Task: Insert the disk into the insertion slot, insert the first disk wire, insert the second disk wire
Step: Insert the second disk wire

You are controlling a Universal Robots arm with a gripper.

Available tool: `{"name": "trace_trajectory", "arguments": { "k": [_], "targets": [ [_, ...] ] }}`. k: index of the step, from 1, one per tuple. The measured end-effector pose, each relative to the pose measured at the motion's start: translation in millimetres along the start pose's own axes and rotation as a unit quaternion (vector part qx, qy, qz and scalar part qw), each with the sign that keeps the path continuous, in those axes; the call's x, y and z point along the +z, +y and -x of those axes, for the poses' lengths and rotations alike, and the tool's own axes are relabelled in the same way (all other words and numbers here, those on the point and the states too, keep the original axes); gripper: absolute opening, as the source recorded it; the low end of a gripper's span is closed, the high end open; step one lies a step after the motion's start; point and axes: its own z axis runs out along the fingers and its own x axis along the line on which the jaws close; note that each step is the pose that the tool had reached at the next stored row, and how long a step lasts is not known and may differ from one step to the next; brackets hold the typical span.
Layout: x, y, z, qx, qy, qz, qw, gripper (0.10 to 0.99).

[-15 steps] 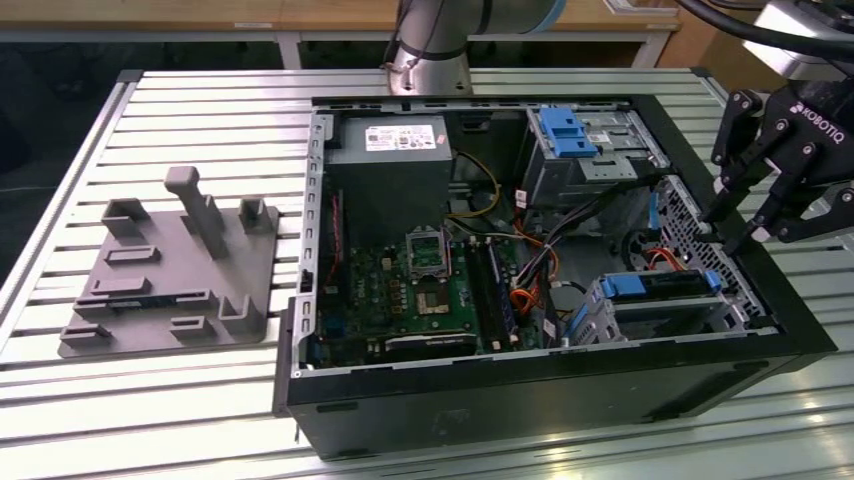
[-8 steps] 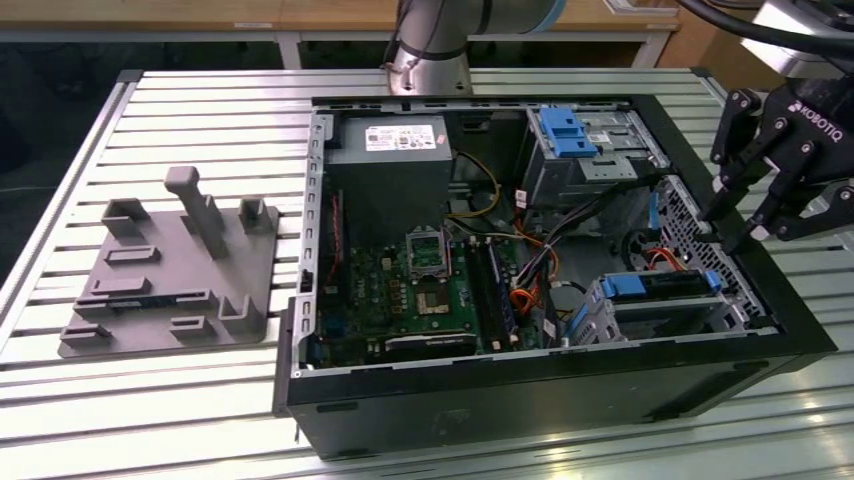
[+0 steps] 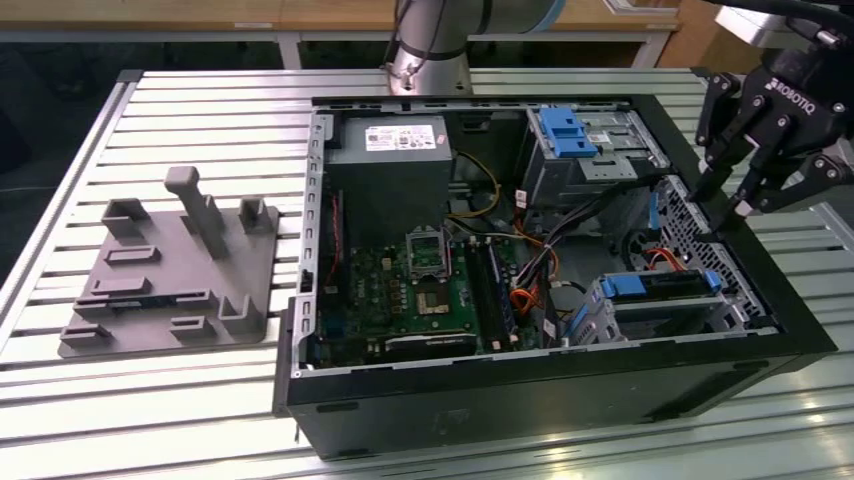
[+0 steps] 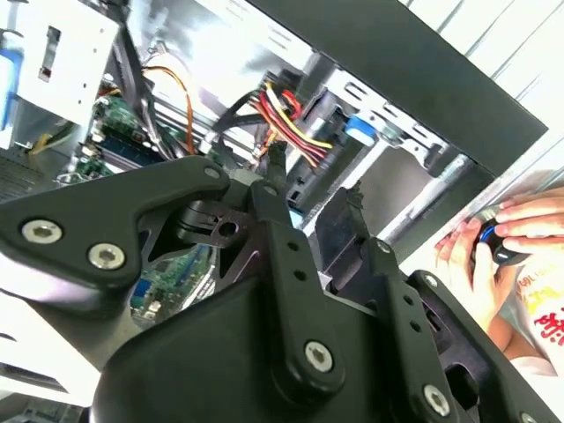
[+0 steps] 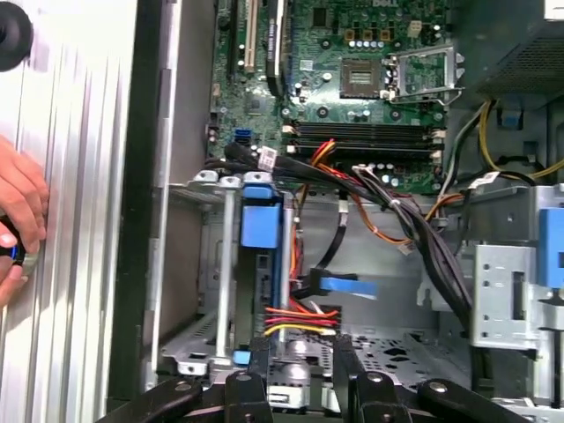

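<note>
The disk (image 3: 663,287), grey with a blue carrier bracket, lies inside the insertion slot (image 3: 607,322), a low silver cage at the case's front corner on the exterior view's right. In the first wrist view the disk (image 5: 262,220) stands edge-on in the cage (image 5: 204,264). A red and yellow wire bundle (image 5: 300,319) ends at the disk's edge, and a blue-tipped black cable (image 5: 345,286) lies close beside it. My gripper (image 3: 721,205) hangs open just above the case's wall, beside the cage. Both wrist views show nothing between its fingertips (image 5: 260,354).
A person's hand (image 5: 18,211) rests on the table outside the case wall and holds a small dark object. A taller bay with a blue latch (image 3: 574,135), the power supply (image 3: 387,160) and the motherboard (image 3: 414,290) share the case. A grey fixture (image 3: 174,270) stands on the exterior view's left.
</note>
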Motion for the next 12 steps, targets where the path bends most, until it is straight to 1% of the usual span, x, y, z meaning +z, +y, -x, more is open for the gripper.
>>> {"name": "trace_trajectory", "arguments": {
  "k": [2, 6, 7, 8, 10, 11, 12],
  "targets": [
    [-0.4, -0.1, 5.7, 0.000, 0.0030, 0.0001, 1.0000, 0.416],
    [0.7, 0.4, 13.1, 0.001, 0.0087, 0.0003, 1.0000, 0.416],
    [1.4, 1.2, 14.7, 0.002, 0.0124, 0.0004, 0.9999, 0.416],
    [1.8, 2.6, 16.4, 0.002, 0.0189, 0.0006, 0.9998, 0.416],
    [2.1, 6.0, 20.0, 0.003, 0.0374, 0.0011, 0.9993, 0.416],
    [2.2, 7.3, 22.2, 0.004, 0.0448, 0.0013, 0.9990, 0.416],
    [2.1, 8.0, 25.7, 0.004, 0.0469, 0.0012, 0.9989, 0.416]
  ]
}}
